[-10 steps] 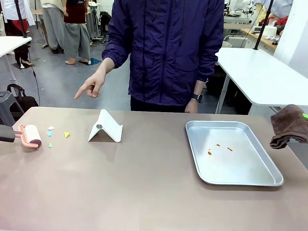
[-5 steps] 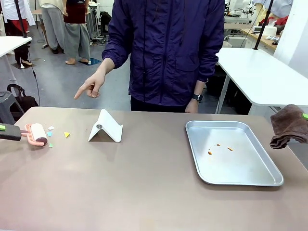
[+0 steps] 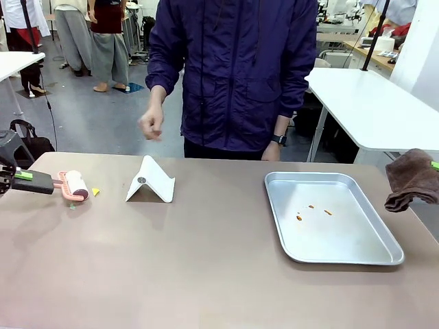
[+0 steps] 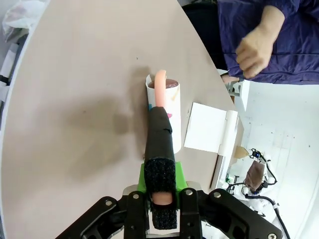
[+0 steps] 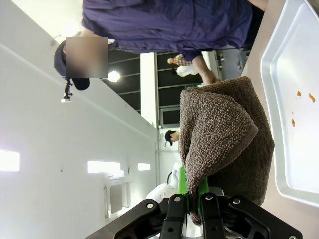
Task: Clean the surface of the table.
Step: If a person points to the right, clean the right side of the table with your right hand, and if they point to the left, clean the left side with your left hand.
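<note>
Table (image 3: 206, 274): tan top spanning lower frame | left gripper (image 4: 160, 199), left edge: jaws clamped on lint roller (image 3: 74, 185) handle, roller just beside yellow paper scrap (image 3: 95, 192) | right gripper (image 5: 194, 199), right edge: pinching brown towel (image 3: 411, 178) | metal tray (image 3: 343, 236), right of centre | person's hand (image 3: 151, 125), upper left, curled.

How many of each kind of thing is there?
Pink-handled white lint roller: 1
White folded plastic stand: 1
Silver metal tray: 1
Brown terry towel: 1
Small paper scraps showing: 2
Orange crumbs in tray: 3
Total: 9
</note>
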Robot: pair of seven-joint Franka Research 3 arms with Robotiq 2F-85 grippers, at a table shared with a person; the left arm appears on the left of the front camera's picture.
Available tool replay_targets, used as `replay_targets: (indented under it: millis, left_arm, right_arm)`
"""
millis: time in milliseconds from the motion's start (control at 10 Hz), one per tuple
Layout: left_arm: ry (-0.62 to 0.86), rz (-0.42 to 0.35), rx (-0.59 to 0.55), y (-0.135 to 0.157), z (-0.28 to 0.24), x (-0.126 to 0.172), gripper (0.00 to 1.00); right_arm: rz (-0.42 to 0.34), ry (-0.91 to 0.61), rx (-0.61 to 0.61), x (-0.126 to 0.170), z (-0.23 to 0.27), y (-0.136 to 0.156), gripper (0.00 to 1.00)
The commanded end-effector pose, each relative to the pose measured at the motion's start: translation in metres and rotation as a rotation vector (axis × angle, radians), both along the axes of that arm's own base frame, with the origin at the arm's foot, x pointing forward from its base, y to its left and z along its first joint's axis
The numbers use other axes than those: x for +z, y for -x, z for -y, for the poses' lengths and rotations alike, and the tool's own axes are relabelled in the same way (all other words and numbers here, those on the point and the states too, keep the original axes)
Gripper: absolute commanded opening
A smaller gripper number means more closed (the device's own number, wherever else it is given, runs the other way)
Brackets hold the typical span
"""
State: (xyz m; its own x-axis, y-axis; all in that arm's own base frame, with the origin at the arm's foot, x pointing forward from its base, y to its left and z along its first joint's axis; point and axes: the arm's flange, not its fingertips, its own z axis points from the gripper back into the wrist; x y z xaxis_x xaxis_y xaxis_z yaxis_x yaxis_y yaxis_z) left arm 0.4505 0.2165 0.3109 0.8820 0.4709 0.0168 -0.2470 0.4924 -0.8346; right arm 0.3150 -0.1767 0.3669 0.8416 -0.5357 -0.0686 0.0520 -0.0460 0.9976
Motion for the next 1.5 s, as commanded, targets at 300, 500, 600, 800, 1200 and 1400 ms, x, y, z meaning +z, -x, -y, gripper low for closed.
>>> replay_targets:
  millis: [300, 500, 600, 800, 1200, 1400]
  left_arm:
    - [-0.003, -0.096, -0.021, -0.019, 0.012, -0.025, 0.03]
    - [0.007, -0.113, -0.048, -0.036, 0.028, -0.022, 0.03]
    - [0.003, -0.13, -0.034, -0.047, 0.036, -0.022, 0.03]
    - [-0.024, -0.16, -0.011, -0.062, 0.045, -0.023, 0.03]
    - [0.052, -0.075, -0.026, -0.063, 0.049, -0.004, 0.03]
    - [0.224, 0.118, -0.076, -0.028, 0.032, 0.053, 0.03]
  right_arm:
    - [-0.006, 0.004, -0.003, 0.006, -0.001, -0.001, 0.0]
    - [-0.006, 0.004, -0.003, 0.006, -0.001, -0.001, 0.0]
    - [-0.006, 0.004, -0.003, 0.006, -0.001, -0.001, 0.0]
    - [-0.006, 0.004, -0.003, 0.006, -0.001, -0.001, 0.0]
    - [-0.006, 0.004, -0.003, 0.006, -0.001, -0.001, 0.0]
    - [-0.006, 0.004, -0.003, 0.006, -0.001, -0.001, 0.0]
